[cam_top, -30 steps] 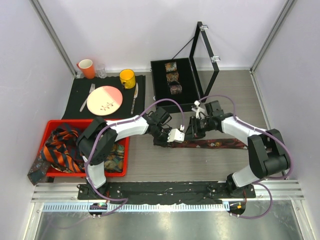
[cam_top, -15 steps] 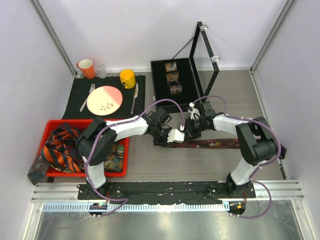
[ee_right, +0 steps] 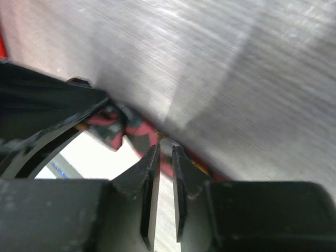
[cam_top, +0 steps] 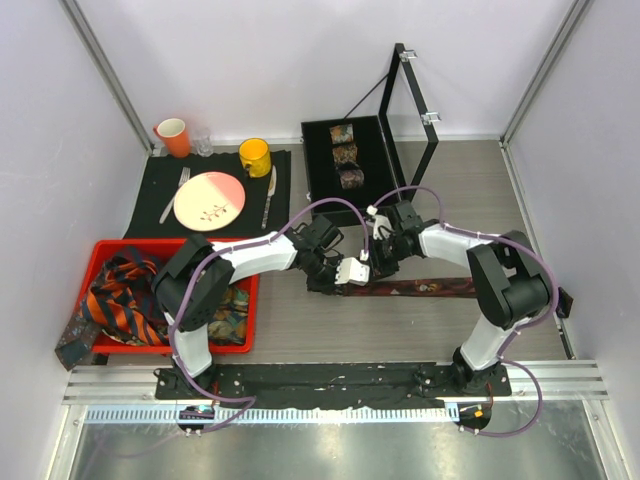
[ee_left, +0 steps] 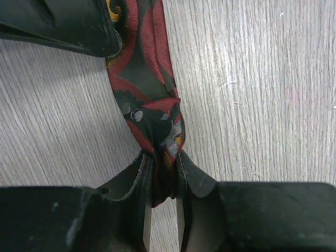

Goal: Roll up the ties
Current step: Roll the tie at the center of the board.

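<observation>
Grey wood-grain surface (cam_top: 300,340) seen from above, two black-and-white arms reaching in from the near edge and meeting at centre. At the left, a red bin (cam_top: 105,248) holds a heap of loose ties (cam_top: 125,295), orange-navy striped & darker patterned ones; one end hangs over the bin's near-left corner. At back left, a black placemat (cam_top: 150,195) w/ a pink-and-cream plate (cam_top: 210,200), cutlery either side, a yellow mug (cam_top: 255,156) and an orange cup (cam_top: 172,135). At back centre, an open black case (cam_top: 318,185) w/ three rolled ties (cam_top: 346,155) in a row.

A dark red tie (cam_top: 430,288) lies flat as a long strip across the centre-right of the surface, running left to where the arms meet.

Left tool (cam_top: 352,272): in the wrist view (ee_left: 161,173) it pinches the bunched end of the tie (ee_left: 149,89), lifted off the wood.

Right tool (cam_top: 377,260): just beside the left one, over the same end. Wrist view (ee_right: 163,152) is blurred; fingers nearly together, thin slit only. Can't tell if cloth is caught.
</observation>
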Controlling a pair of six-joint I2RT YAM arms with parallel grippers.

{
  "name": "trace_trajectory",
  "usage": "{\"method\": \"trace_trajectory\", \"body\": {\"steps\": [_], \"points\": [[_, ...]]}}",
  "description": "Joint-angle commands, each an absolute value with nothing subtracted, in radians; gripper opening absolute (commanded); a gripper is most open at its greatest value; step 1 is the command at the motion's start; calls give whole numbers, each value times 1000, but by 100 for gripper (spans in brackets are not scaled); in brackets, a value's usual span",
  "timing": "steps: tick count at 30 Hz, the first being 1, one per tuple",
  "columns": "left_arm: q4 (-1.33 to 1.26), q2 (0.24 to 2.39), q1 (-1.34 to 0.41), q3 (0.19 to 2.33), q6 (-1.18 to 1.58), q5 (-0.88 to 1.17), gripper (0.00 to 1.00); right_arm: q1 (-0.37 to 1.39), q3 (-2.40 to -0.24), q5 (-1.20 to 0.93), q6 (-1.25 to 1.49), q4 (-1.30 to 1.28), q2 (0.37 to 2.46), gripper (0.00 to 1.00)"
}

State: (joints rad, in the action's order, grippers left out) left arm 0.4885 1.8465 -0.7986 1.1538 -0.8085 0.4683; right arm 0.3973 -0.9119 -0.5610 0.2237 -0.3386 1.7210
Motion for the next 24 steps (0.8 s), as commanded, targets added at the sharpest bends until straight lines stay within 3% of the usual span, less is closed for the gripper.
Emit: {"method": "trace_trajectory", "body": {"steps": [1,8,19,24], "points": [[506,1838,-804,1131,-787,439,23,400,-939,-633,249,-356,1612,23],[494,1832,-804,1123,-781,440,24,406,-772,-776,535,-29,1584,31],[492,1832,-804,1121,-778,443,26,428,-755,-811,607,123,1732,35],[494,1835,-804,1124,-779,443,26,440,-769,-821,623,150,1769,32]]}}
